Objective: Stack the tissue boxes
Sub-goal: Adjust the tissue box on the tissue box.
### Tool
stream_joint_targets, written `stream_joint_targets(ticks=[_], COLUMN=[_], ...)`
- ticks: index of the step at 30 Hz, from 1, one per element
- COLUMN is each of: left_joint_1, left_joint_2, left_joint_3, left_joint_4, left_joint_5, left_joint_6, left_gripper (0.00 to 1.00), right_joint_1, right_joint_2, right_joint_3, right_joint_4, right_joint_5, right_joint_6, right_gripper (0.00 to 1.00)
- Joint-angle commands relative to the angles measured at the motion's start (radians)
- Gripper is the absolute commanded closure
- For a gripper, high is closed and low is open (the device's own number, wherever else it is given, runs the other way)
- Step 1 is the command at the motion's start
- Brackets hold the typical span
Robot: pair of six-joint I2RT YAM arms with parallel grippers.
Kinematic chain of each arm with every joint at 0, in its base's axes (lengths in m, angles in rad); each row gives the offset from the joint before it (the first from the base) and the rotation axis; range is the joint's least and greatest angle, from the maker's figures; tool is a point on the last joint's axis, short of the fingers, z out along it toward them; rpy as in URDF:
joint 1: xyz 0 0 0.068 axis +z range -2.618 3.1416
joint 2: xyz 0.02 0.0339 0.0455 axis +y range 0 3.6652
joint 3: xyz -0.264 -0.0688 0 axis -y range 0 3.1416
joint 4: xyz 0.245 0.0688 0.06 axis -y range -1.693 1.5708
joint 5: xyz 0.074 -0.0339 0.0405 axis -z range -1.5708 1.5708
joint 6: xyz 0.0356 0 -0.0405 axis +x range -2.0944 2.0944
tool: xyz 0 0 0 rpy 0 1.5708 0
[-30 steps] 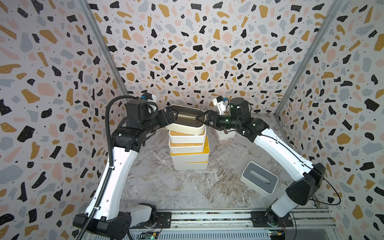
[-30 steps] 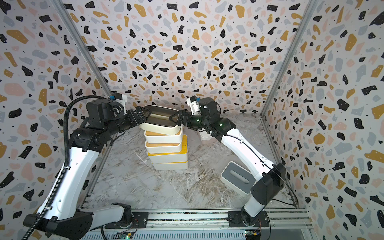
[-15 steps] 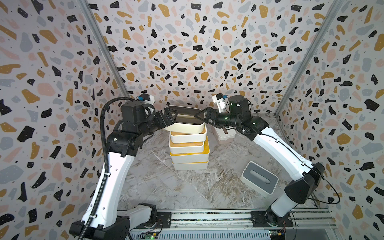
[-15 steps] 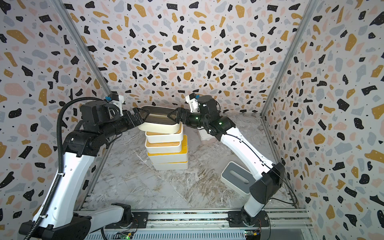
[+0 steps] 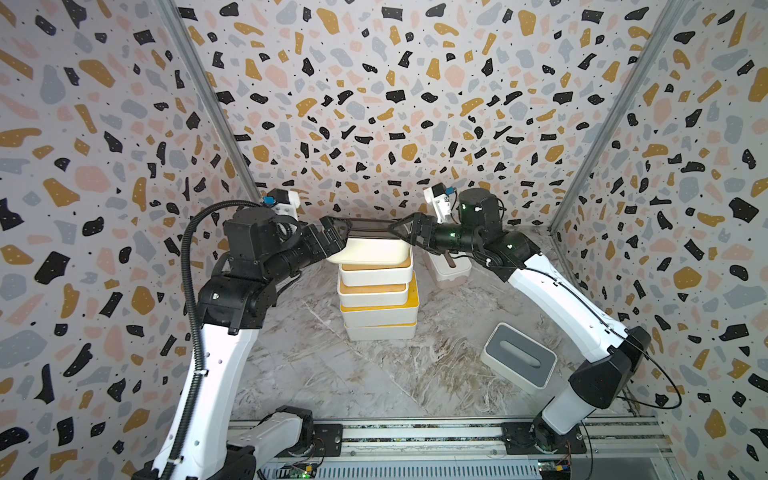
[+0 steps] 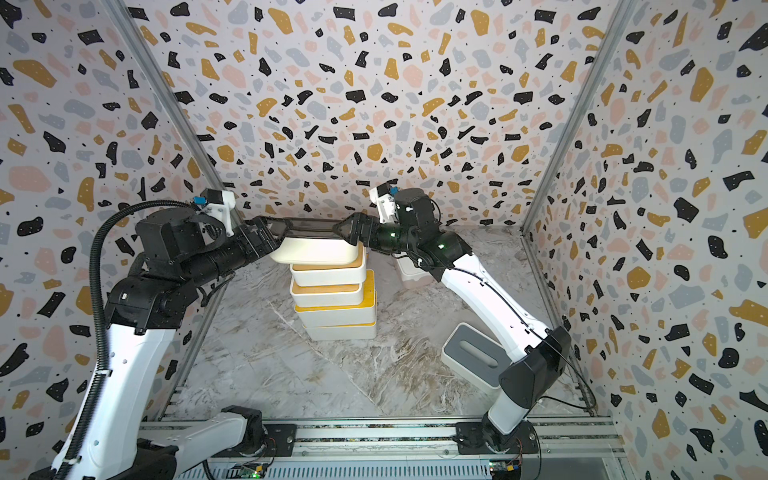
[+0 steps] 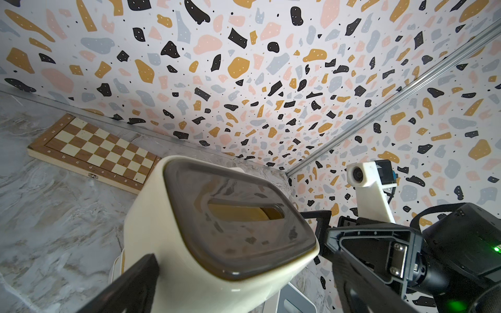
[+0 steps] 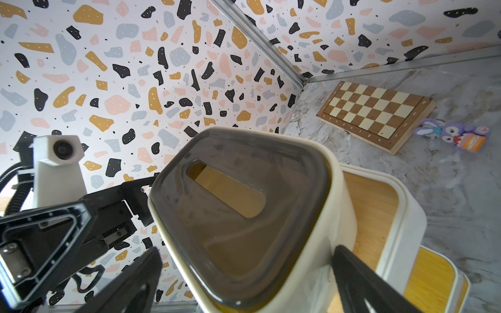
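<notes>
Terrazzo-patterned walls [image 5: 374, 83] close in a marble counter [image 5: 324, 374]. At its middle stands a stack [image 5: 376, 299] of four tissue boxes, two yellow-lidded below and two wood-lidded above. A grey-lidded box [image 5: 519, 357] lies apart near the right arm's base, and a white box [image 5: 451, 270] sits just under the right arm [image 5: 552, 291]. The wrist views show a chessboard [image 7: 92, 154] flat by the back wall, with a purple toy [image 8: 455, 134] near it. The left jaws and right jaws are spread wide. Each straddles one short end of the dark-lidded box [image 5: 370, 249], carrying it over the stack's top, offset toward the left arm [image 5: 224, 332]. Whether it touches the top lid cannot be told. Both arms reach inward from the front rail, wrists near level, facing each other.
</notes>
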Motion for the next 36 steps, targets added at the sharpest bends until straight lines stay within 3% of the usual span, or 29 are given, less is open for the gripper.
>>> stream_joint_targets(ticks=[1,16,36], left_joint_1=[-0.016,-0.03,-0.03], left_joint_2=[-0.004,-0.043,-0.044], left_joint_3=[-0.047,-0.163,-0.093], left_joint_4=[0.085,0.147,0.057], left_joint_5=[0.139,0.194,0.039], left_joint_6=[-0.059,-0.109,-0.025], left_gripper=[0.01,0.0,0.01], right_joint_1=[0.036,0.027,-0.081], right_joint_2=[-0.057,-0.098,-0.194], right_joint_3=[0.055,0.024,-0.167], right_joint_4=[0.044,0.002,0.065], right_joint_5=[-0.079,-0.011,-0.036], right_joint_6=[0.002,-0.034,0.018], right_gripper=[0.01,0.01,0.01])
